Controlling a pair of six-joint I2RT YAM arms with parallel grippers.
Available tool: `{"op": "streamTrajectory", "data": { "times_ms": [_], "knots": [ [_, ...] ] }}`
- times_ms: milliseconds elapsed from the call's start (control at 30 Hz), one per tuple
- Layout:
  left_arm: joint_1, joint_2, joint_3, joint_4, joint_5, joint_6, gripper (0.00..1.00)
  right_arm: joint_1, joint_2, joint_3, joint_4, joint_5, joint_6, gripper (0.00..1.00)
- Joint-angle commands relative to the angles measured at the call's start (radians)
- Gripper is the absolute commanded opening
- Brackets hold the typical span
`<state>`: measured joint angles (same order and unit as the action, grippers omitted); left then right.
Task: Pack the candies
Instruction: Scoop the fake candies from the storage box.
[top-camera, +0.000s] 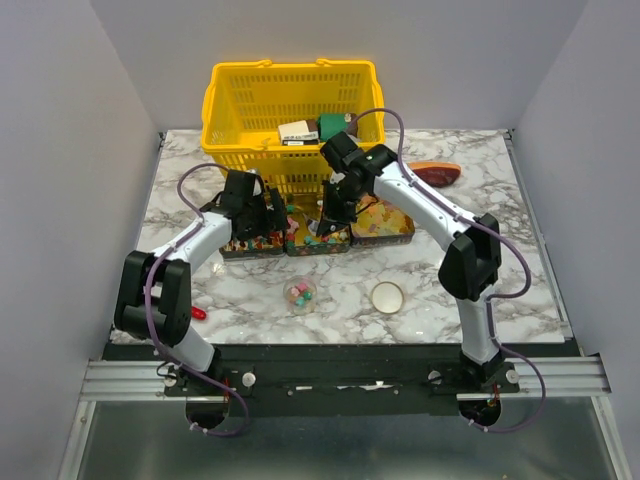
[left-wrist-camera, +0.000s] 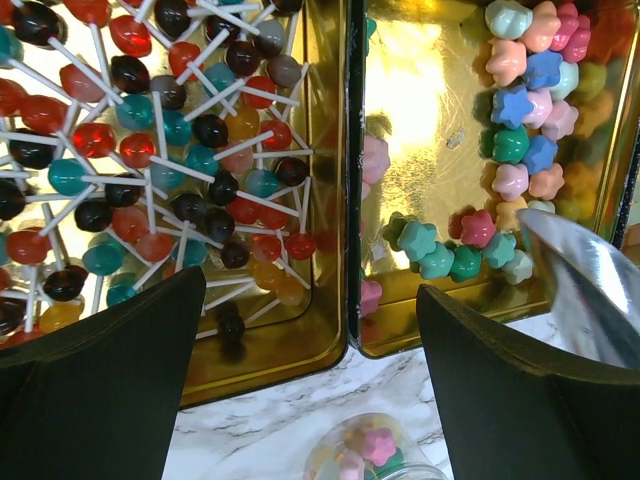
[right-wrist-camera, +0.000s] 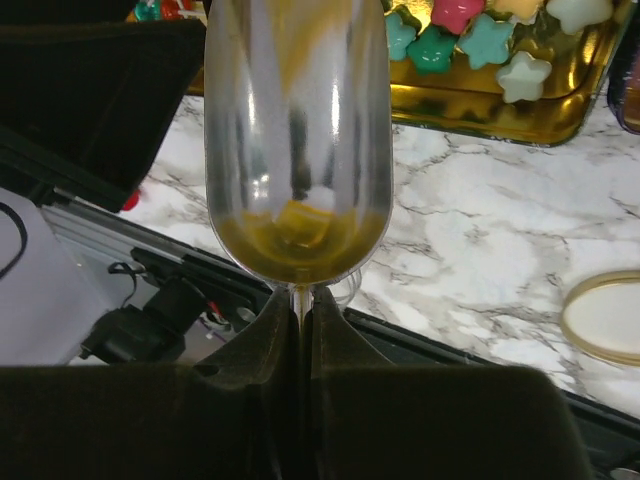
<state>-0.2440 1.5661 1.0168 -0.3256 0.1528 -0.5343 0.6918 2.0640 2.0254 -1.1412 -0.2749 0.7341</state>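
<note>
basket (top-camera: 240, 110): yellow, behind the star tin (left-wrist-camera: 425, 130).
lollipop tin (left-wrist-camera: 325, 150): touching the star tin's left wall.
left gripper (left-wrist-camera: 310, 300): mine, above that shared wall, fingers wide apart and empty.
right gripper (right-wrist-camera: 300, 310): mine, clamped on a metal scoop (right-wrist-camera: 297, 130) at the star tin's near edge.
cup (top-camera: 300, 294): clear, just in front of the star tin.
candies (left-wrist-camera: 520, 150): star-shaped, pink, blue and green, piled in the star tin; a few lie in the cup.

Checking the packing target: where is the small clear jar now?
Top view: the clear jar stands on the marble table near its front centre, in front of the middle tin, with a round lid lying apart on its right.
</note>
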Motion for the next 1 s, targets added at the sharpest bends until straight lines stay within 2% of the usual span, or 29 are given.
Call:
{"op": "streamTrajectory", "data": {
  "times_ms": [0, 433, 667, 800, 967],
  "knots": [
    [-0.001, 0.029, 0.019, 0.03, 0.054, -0.012, 0.98, -0.014, 0.053, 0.038, 0.0, -0.058, 0.099, 0.0],
    [-0.023, 0.094, 0.019, 0.048, 0.05, -0.026, 0.89, -0.025, 0.123, -0.007, -0.014, 0.063, 0.251, 0.0],
    [-0.028, 0.124, 0.019, 0.049, 0.062, -0.026, 0.73, -0.025, 0.15, -0.036, -0.025, 0.114, 0.277, 0.0],
    [-0.032, 0.135, 0.019, 0.048, 0.063, -0.023, 0.6, -0.025, 0.165, -0.045, -0.026, 0.167, 0.271, 0.0],
    [-0.046, 0.158, 0.023, 0.042, 0.062, -0.015, 0.53, -0.025, 0.205, -0.056, -0.017, 0.201, 0.246, 0.01]
  ]
}}
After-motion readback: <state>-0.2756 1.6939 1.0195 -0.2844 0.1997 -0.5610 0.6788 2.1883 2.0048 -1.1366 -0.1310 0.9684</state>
